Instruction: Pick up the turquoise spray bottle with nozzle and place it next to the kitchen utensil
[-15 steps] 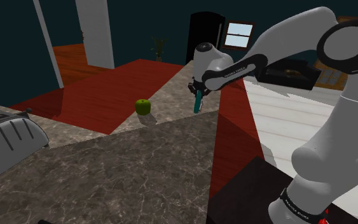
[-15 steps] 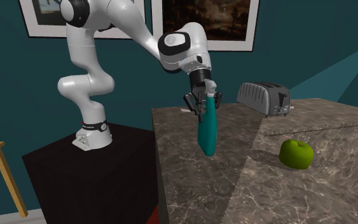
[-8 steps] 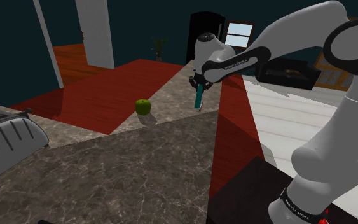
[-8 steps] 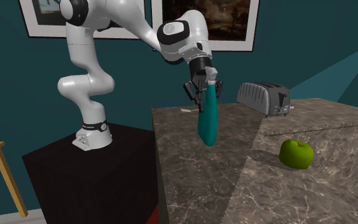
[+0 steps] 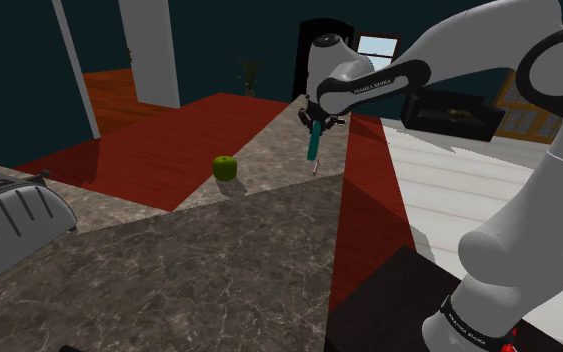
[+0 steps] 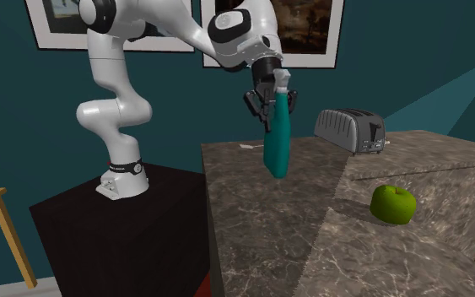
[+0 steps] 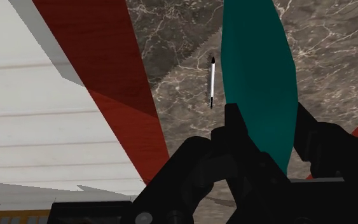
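Teal and tapering, the spray bottle (image 6: 277,143) hangs in our gripper (image 6: 270,103), whose two black fingers (image 7: 234,127) are closed partway, clamped on the bottle's upper sides just under the pale nozzle. We see the bottle slightly tilted, base lowest, lifted off the marble counter (image 6: 379,253). A thin utensil (image 7: 212,83) lies flat on the stone below, just beside it from the wrist camera. On the same counter, a green apple (image 6: 393,203) and a toaster (image 6: 350,130) sit well apart from the bottle.
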Controlling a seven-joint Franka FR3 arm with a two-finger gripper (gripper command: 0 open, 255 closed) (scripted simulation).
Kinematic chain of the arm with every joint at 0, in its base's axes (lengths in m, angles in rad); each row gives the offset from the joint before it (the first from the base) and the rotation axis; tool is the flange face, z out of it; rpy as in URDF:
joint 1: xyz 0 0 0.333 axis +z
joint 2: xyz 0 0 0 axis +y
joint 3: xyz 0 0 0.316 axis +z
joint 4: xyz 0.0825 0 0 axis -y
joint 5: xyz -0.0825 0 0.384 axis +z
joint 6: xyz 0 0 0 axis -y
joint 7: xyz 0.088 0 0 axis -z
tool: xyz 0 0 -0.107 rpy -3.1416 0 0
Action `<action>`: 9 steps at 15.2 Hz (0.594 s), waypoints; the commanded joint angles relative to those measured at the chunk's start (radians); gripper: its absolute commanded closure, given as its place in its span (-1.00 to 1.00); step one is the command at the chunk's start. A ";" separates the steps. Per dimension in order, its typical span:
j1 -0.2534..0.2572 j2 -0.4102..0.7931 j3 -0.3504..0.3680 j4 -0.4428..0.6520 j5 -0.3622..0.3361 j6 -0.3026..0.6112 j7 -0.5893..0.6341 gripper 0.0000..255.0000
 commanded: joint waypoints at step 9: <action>0.001 -0.026 0.003 0.099 0.055 -0.106 -0.073 1.00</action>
